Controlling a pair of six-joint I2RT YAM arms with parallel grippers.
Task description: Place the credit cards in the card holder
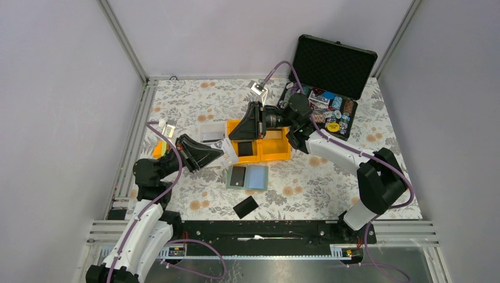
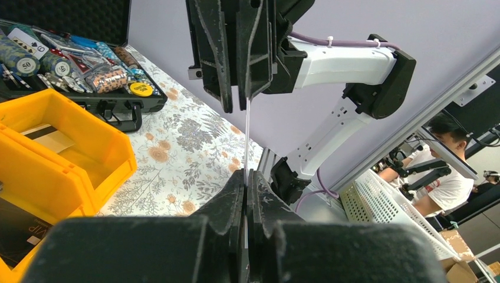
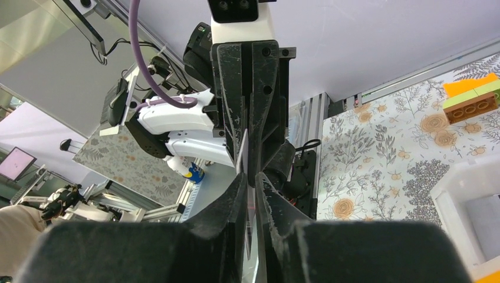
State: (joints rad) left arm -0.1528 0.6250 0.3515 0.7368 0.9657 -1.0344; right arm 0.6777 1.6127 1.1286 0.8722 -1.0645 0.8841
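Observation:
A thin silvery credit card (image 2: 246, 135) stands edge-on in the air, and my left gripper (image 2: 247, 174) is shut on its near end. My right gripper (image 3: 250, 177) faces it from the other side. Its jaws stand narrowly apart around the card's far edge (image 3: 242, 150), with a slim gap still showing. From above, both grippers (image 1: 219, 152) (image 1: 236, 137) meet beside the yellow bin (image 1: 274, 147). The card holder (image 1: 255, 177) lies open below them with a black card (image 1: 237, 175) on its left page. Another black card (image 1: 245, 207) lies on the cloth in front of it.
The yellow bin holds a black card (image 1: 245, 148). A white bin (image 1: 211, 132) stands to its left. The open black case (image 1: 330, 109) of poker chips sits at the back right. An orange-and-green block (image 3: 471, 100) lies near the left rail.

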